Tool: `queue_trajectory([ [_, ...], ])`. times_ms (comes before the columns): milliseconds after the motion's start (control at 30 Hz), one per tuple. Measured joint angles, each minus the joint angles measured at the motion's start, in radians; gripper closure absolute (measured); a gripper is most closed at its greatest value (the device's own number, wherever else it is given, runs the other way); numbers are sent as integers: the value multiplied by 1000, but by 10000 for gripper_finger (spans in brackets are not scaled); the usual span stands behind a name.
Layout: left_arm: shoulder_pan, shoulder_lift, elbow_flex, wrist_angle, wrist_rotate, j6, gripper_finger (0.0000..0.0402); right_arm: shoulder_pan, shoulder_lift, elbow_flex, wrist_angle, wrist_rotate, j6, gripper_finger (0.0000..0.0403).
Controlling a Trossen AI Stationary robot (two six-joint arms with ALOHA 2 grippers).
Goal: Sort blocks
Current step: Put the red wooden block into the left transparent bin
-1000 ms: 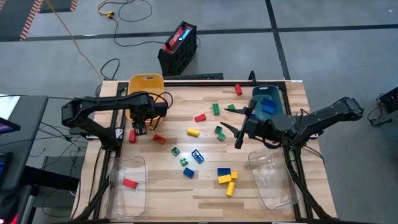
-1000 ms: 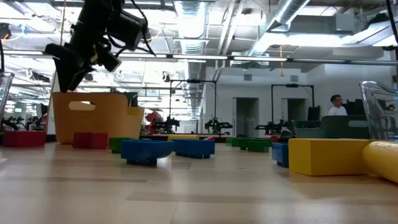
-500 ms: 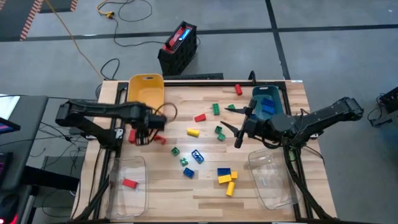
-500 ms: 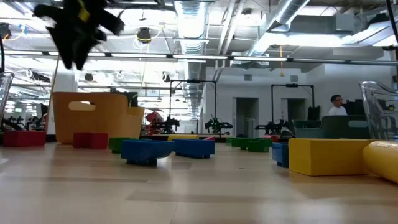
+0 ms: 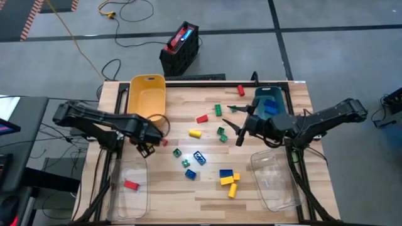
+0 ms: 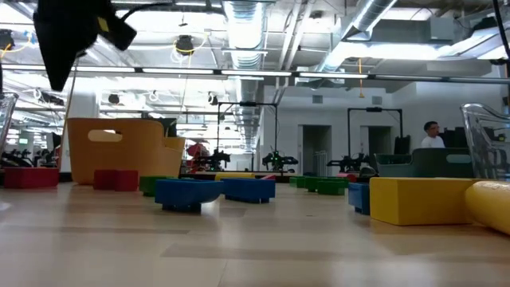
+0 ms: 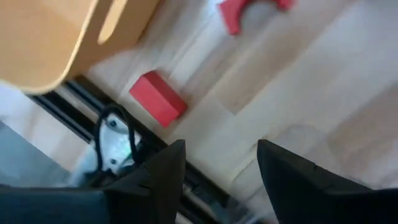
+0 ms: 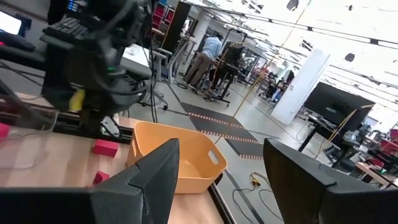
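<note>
Near the bench's left edge, two red blocks lie just beside the left gripper (image 5: 149, 139): a plain red block (image 7: 158, 98) by the yellow bin (image 5: 146, 95) and an arched one (image 7: 247, 10) further in. Its fingers are seen spread, nothing between them. Other blocks are scattered mid-bench. One red block (image 5: 130, 184) lies in the clear bin (image 5: 139, 198). The right gripper (image 5: 237, 125) waits, parted and empty, by the teal bin (image 5: 269, 104). Judged best: one brick centred between the fingers before closing.
</note>
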Motion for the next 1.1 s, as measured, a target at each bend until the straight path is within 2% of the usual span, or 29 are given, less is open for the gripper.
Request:
queue_trajectory([
  [200,54,-169,-195,154,39,-185,226,17,0,0,-9,-1,2,154],
  [433,104,-243,-314,161,44,-351,210,16,-2,0,0,-1,-7,154],
  [733,146,-183,-319,171,6,-248,174,22,-2,0,6,-1,-8,154],
  [1100,193,-11,-319,160,-44,-28,171,29,-2,0,5,-3,-10,154],
])
